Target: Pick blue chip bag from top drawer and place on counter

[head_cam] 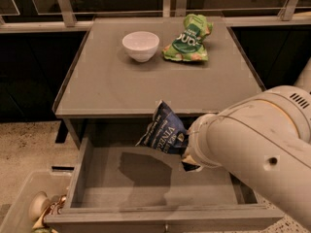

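Navy foil sits clamped in the jaws: they grip the blue bag (164, 129) by its lower right corner. It hangs clear above the open drawer (146, 195), its top level with the table's (107, 89) front edge. Bowl (140, 45) and green bag (188, 39) rest near the far edge.

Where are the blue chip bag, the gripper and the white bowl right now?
blue chip bag (164, 130), camera view, its printed navy front.
gripper (187, 162), camera view, dark tip gripping the bag's lower right corner, over the top drawer (107, 188).
white bowl (140, 45), camera view, its outer wall.
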You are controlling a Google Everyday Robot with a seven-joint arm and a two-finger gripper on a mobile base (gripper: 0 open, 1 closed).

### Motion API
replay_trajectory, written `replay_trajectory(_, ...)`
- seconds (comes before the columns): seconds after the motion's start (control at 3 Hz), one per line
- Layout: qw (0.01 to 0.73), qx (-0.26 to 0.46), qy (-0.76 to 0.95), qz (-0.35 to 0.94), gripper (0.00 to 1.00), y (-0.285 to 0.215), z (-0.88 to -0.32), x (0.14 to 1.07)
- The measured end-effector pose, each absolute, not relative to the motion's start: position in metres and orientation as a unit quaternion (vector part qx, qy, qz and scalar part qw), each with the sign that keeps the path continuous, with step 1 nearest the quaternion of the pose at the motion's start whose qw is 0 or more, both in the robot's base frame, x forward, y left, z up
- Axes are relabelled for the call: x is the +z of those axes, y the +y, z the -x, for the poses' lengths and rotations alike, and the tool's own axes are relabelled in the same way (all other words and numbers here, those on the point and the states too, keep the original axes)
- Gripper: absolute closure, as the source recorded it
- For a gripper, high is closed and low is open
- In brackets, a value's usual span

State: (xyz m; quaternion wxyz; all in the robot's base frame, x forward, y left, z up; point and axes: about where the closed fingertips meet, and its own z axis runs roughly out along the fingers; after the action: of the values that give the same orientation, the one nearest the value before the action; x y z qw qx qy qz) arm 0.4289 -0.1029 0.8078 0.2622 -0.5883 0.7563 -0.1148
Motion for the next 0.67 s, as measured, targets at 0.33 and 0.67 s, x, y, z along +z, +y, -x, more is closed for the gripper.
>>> replay_trajectory(0.33, 0.263, -0.117, 0.755, 0.589, 1.00, -0.103, -0.429, 0.809)
replay_trajectory(0.67, 0.275, -0.164, 0.746, 0.584, 1.00, -0.107, -0.438, 0.846)
